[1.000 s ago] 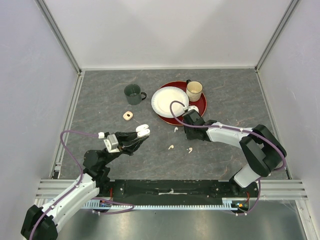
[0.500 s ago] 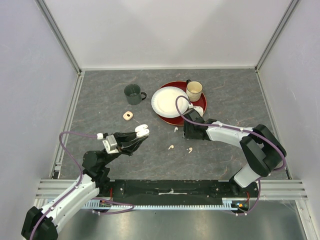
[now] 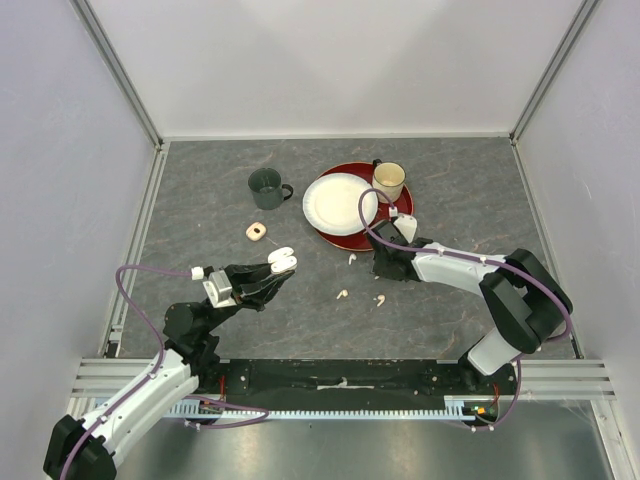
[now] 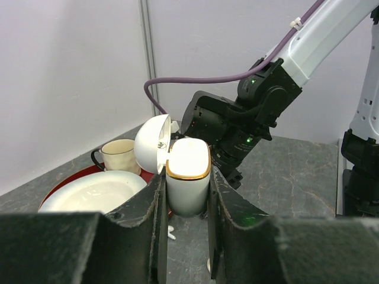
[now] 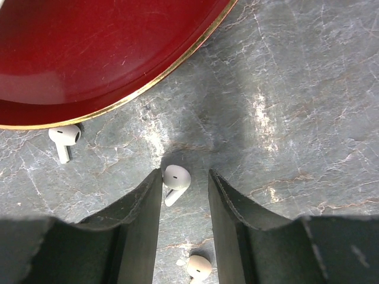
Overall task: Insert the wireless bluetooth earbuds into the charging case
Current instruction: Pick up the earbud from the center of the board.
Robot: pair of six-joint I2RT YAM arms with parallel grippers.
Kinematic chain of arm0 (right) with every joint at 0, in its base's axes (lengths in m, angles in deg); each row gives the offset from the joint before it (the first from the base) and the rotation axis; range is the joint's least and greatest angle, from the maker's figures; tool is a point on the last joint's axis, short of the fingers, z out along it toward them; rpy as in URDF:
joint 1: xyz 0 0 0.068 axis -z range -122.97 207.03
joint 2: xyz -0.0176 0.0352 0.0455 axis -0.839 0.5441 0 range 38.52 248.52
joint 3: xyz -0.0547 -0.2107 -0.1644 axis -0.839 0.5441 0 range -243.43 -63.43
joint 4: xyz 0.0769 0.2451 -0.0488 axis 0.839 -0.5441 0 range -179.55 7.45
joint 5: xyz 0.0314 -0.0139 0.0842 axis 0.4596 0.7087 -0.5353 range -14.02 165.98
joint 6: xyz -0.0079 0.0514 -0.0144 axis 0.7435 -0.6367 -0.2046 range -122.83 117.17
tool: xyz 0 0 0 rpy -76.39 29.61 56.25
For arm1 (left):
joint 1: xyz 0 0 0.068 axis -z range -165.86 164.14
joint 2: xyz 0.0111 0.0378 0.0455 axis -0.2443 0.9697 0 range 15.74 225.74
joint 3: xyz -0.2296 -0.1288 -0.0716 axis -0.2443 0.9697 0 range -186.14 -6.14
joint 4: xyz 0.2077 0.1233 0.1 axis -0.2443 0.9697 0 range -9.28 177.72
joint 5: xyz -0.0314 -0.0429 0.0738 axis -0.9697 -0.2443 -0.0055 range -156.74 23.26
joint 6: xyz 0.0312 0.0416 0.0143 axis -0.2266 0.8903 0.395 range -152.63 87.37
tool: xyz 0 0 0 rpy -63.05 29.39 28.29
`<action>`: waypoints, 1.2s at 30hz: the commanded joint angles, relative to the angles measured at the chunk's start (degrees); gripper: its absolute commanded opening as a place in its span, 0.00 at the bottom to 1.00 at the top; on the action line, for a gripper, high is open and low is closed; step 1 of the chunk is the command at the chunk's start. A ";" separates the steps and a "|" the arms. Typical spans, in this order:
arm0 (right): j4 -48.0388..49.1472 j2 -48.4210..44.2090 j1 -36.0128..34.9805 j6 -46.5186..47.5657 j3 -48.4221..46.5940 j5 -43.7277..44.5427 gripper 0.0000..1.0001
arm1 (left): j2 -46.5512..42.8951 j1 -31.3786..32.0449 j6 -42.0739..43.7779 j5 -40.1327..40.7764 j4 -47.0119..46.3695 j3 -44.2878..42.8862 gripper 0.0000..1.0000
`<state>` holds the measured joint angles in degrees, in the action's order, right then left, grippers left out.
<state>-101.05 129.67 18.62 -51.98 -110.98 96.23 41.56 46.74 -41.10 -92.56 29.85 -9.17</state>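
My left gripper [image 3: 278, 266] is shut on the white, gold-rimmed charging case [image 3: 283, 261] and holds it above the table, lid open; in the left wrist view the case [image 4: 187, 189] stands upright between the fingers [image 4: 220, 201]. My right gripper [image 5: 184, 176] is open and low over the table, astride a white earbud [image 5: 176, 177] that touches its left finger. Another white earbud [image 5: 65, 137] lies by the red plate's rim, and a pale peach earbud [image 5: 198, 267] lies nearer me. The top view shows three earbuds [image 3: 352, 258], [image 3: 342, 294], [image 3: 380, 299] beside the right gripper [image 3: 383, 268].
A red plate [image 3: 338, 241] holds a white plate [image 3: 340, 203] and a beige mug [image 3: 388, 182]. A dark green mug [image 3: 266, 187] and a small beige ring [image 3: 256, 231] stand to its left. The red plate's rim [image 5: 89, 53] lies just beyond my right fingers.
My right wrist has turned and shifted a little to the right, its cable loop swinging with it. My left gripper has drifted slightly back, still holding the case.
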 commanded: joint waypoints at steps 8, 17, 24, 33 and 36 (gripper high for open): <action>-1.45 2.27 -0.26 -1.74 -2.63 1.81 0.43 | -0.16 0.10 1.17 0.86 -1.34 2.68 0.02; -1.45 2.36 -0.87 -0.60 -3.16 0.58 0.35 | -0.07 0.10 1.35 0.86 -1.25 2.59 0.02; -1.19 2.80 -2.01 3.17 -3.51 -0.39 0.31 | 0.28 0.10 1.44 0.86 -1.25 2.41 0.02; 0.75 3.77 -2.63 16.44 -3.34 -3.20 0.24 | -0.07 0.10 1.26 0.86 -1.16 2.59 0.02; 1.63 3.59 -2.89 22.23 -2.73 -4.78 0.24 | -0.16 0.10 1.17 1.04 -1.16 2.68 0.02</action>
<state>-100.29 132.05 16.52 -39.48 -113.40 94.66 41.60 46.74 -41.10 -92.45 29.94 -9.17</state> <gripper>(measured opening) 0.273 0.309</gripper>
